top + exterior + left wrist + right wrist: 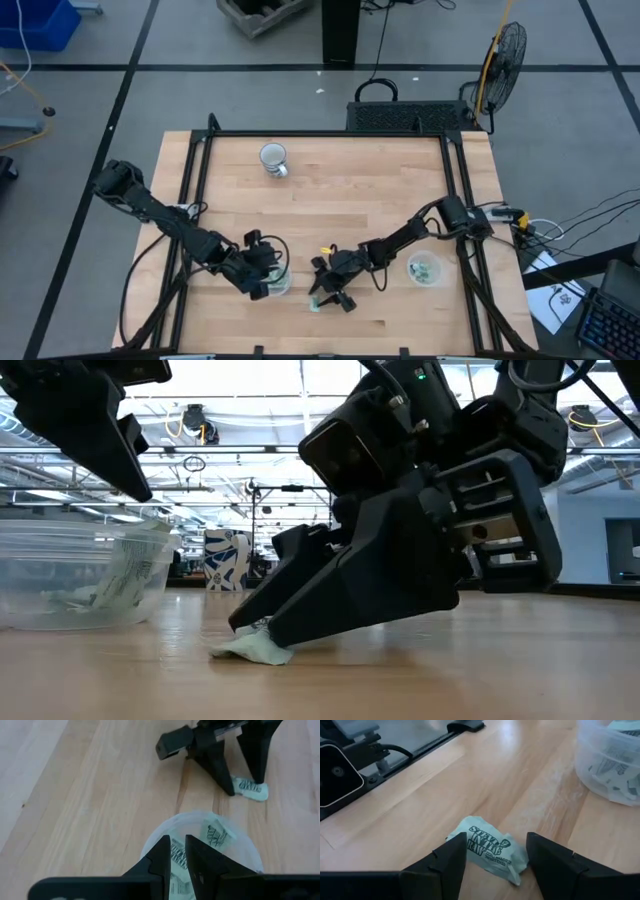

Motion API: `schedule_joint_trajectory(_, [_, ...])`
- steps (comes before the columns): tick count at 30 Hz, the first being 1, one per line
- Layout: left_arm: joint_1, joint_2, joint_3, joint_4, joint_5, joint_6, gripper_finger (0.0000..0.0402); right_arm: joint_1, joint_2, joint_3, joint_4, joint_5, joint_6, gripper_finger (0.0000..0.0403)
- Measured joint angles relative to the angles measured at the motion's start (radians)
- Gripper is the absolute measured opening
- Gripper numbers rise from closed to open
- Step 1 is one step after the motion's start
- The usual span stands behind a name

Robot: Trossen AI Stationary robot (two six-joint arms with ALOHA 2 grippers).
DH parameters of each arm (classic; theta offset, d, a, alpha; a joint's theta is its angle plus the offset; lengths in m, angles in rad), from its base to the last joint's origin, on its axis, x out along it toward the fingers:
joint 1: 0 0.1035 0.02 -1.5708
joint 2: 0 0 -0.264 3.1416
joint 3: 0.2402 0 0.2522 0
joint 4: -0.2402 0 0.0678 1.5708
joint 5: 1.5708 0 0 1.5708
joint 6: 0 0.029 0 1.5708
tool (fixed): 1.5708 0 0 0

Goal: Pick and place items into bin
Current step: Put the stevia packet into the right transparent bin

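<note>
**Right claw set astride a packet on the bench, ready for the pinch**

A small pale-green wrapped packet with dark print (487,851) is seen lying flat on the pale wooden bench (340,190), near the front edge and about midway along it. The right gripper (496,854) is lowered over it with its two dark fingers spread wide, one on each side of the packet; the tips are at or almost at the wood, and the packet is not yet pinched.

Just beside it, toward the left front corner, a clear round plastic cup (200,827) holding several similar packets is stood. The left gripper (177,850) is held at this cup with its fingers nearly pressed together above the cup's opening, by the look of it. A second clear cup with a few packets (424,268) is placed toward the right front corner, and a white-and-grey mug (273,159) is left near the back edge.

The grasp step is judged to be in hand. Next, the spread fingers would need to be closed squarely on the thin wrapper, lifted, and carried over to the cup alongside.
</note>
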Motion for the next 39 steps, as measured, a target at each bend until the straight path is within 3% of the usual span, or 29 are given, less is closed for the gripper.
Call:
schedule_joint_trajectory(7, [0.0,0.0,0.0,-0.002,0.003,0.0,0.0065,-0.001,0.012,0.0,0.001,0.013,-0.002,0.0194])
schedule_joint_trajectory(23, [0.0,0.0,0.0,-0.003,0.005,-0.003,0.0065,-0.002,-0.064,-0.005,-0.061,0.018,0.053,0.0099])
schedule_joint_trajectory(33, [-0.002,0.0,0.0,-0.004,0.018,-0.01,0.0065,0.002,-0.357,-0.005,-0.532,0.022,0.051,0.0065])
schedule_joint_trajectory(39, [-0.002,0.0,0.0,-0.003,0.022,-0.011,0.0065,0.042,-0.556,-0.013,-0.849,0.169,0.046,0.0019])
